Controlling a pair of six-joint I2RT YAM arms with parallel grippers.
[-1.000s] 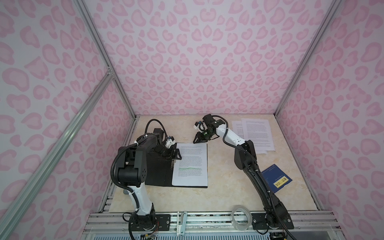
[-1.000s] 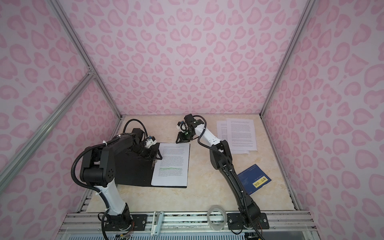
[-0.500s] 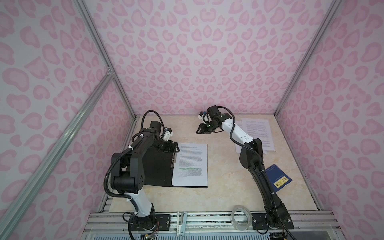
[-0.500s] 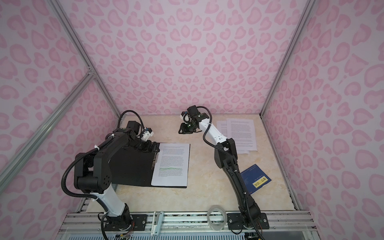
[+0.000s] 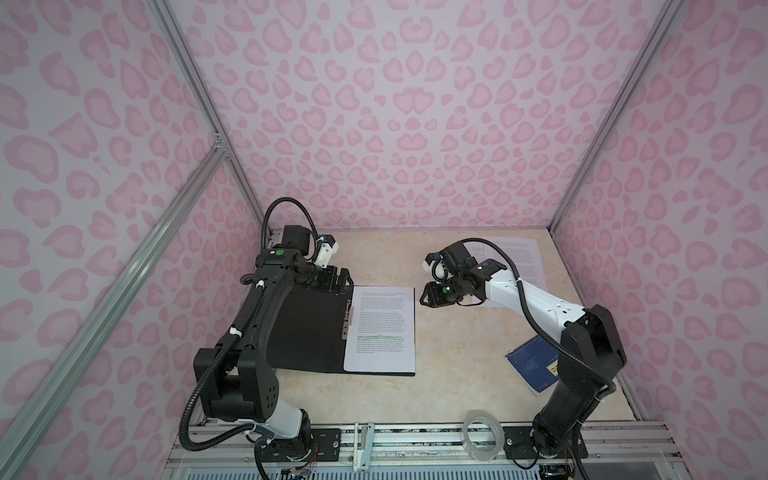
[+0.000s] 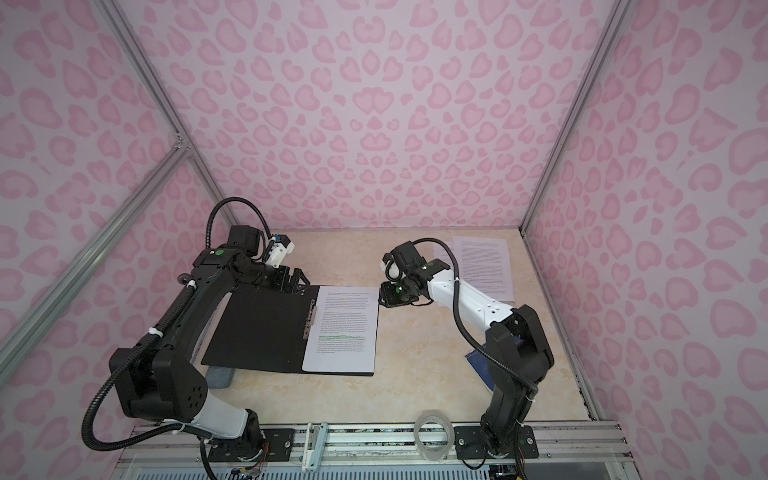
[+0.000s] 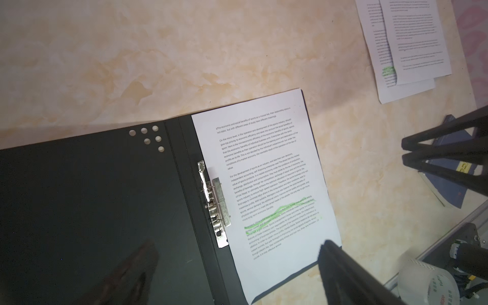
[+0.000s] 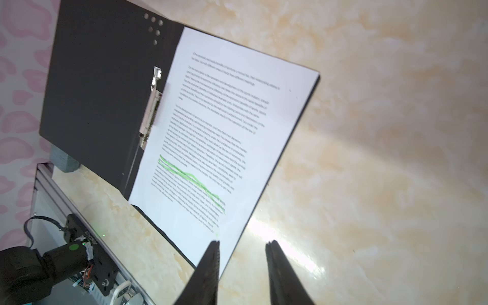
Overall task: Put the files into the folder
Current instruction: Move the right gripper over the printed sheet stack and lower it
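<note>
The folder (image 5: pixel 307 332) (image 6: pixel 257 328) lies open on the table, black inside up, with a metal clip (image 7: pixel 215 208) at its spine. One of the files (image 5: pixel 380 328) (image 8: pixel 224 126), white with green highlighting, rests on the folder's right half. Two more files (image 5: pixel 519 266) (image 7: pixel 406 47) overlap at the back right. My left gripper (image 5: pixel 338 282) (image 7: pixel 237 244) hangs open over the folder's far edge, holding nothing. My right gripper (image 5: pixel 426 297) (image 8: pixel 243 242) hovers just off the folder's far right corner, jaws apart and empty, one finger over the sheet's corner.
A dark blue booklet (image 5: pixel 532 365) with a yellow label lies at the right, partly behind my right arm. A clear tape roll (image 5: pixel 482 432) stands on the front rail. A grey block (image 6: pixel 220 376) sits under the folder's near left corner. Pink patterned walls enclose the table.
My right gripper swung back and up, then came down and nearer, beside the folder's far right corner. My left arm shifted its elbow; its gripper rose above the folder's far edge.
</note>
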